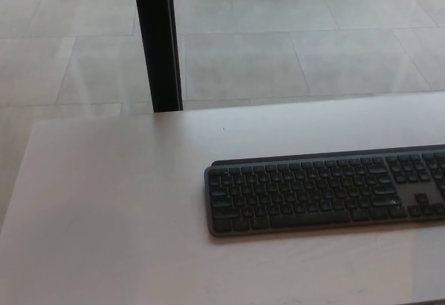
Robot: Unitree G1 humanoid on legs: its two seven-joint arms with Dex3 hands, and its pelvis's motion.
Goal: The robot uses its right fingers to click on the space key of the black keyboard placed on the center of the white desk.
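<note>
On the white desk [111, 201], right of centre in the head view, the black keyboard [323, 192] lies flat, its right end cut off by the frame edge. Neither hand is in view, so finger state cannot be told. Risk: the space key [304, 219] borders small neighbouring keys, so a thick finger descending off-line may press those instead.

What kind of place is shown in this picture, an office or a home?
Probably an office or a lab, though the picture cannot settle it. A black keyboard lies on a plain white desk, a floor of large grey tiles lies beyond, and a black post stands behind the desk.
</note>
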